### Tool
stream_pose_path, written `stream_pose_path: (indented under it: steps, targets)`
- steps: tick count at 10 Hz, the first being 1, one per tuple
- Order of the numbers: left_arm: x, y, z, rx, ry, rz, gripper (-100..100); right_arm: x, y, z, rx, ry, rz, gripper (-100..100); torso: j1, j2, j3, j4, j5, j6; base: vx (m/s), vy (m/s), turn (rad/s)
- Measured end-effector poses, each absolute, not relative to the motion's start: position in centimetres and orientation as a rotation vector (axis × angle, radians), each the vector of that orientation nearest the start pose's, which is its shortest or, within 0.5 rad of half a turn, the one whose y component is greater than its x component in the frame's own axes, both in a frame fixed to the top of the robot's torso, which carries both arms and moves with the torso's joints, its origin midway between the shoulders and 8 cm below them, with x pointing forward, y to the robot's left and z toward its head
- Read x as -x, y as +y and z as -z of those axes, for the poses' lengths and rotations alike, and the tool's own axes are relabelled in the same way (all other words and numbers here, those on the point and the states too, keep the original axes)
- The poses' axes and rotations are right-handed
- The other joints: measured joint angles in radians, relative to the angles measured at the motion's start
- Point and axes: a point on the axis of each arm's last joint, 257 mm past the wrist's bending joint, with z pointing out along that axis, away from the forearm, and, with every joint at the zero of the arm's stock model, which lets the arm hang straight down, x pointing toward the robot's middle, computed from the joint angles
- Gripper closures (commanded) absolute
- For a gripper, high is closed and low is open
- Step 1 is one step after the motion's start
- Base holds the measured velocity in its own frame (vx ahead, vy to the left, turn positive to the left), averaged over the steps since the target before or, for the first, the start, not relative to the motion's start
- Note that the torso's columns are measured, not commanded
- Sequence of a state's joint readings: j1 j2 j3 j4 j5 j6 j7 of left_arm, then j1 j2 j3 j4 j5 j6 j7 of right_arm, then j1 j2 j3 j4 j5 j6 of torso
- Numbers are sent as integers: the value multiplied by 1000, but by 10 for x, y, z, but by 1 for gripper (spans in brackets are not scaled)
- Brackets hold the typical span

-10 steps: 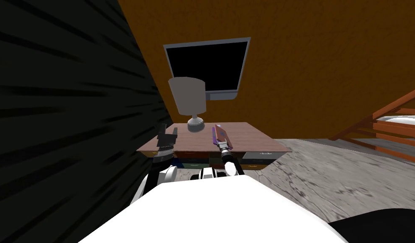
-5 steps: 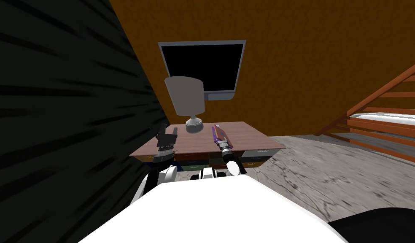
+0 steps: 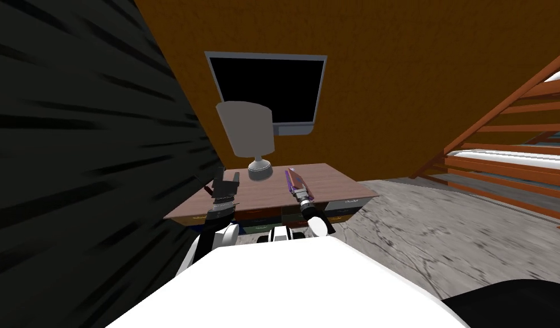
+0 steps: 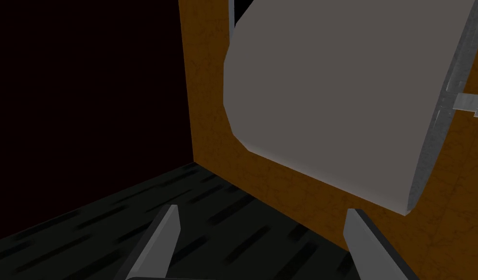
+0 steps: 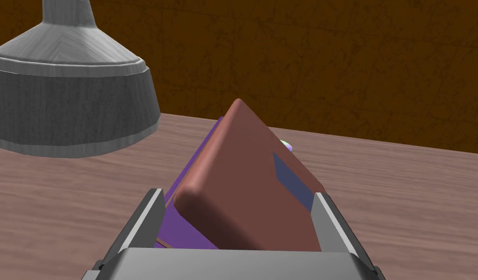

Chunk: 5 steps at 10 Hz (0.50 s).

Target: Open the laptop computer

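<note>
The laptop [image 3: 296, 181] lies at frame centre in the head view, on the desk [image 3: 336, 185]. Its lid is partly raised between the right gripper's [image 5: 238, 194] spread fingers. Full opening is not yet done. The left gripper [image 4: 262, 209] is spread and empty.

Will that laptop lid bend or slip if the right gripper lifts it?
Probably stiff: the lid looks thick and flat. Its smooth, rounded edges may slip against the thin fingers. It likely pivots above the purple base.

Your left claw [image 4: 262, 210] stands open, with nothing between its fingers [image 4: 160, 238]. Beyond them you see a large grey lamp shade [image 4: 340, 97] in front of an orange-brown wall [image 4: 209, 126]. Next to this wall are a dark streaked surface [image 4: 136, 209] and a black area [image 4: 87, 87].
</note>
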State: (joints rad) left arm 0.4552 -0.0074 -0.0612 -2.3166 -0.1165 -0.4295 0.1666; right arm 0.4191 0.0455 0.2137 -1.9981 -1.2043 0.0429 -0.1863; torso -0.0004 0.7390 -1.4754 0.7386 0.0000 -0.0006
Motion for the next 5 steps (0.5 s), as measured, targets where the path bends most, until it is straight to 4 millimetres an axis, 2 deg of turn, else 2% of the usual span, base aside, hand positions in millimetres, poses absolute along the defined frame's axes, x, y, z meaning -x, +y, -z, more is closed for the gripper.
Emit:
stream_pose_path:
  steps: [5]
  targets:
    - [-355,243,-41,659,629,1457,0,-438,-165,198,2183,-181,2260,0,0,-1,-1,0,0,1,0,0,0]
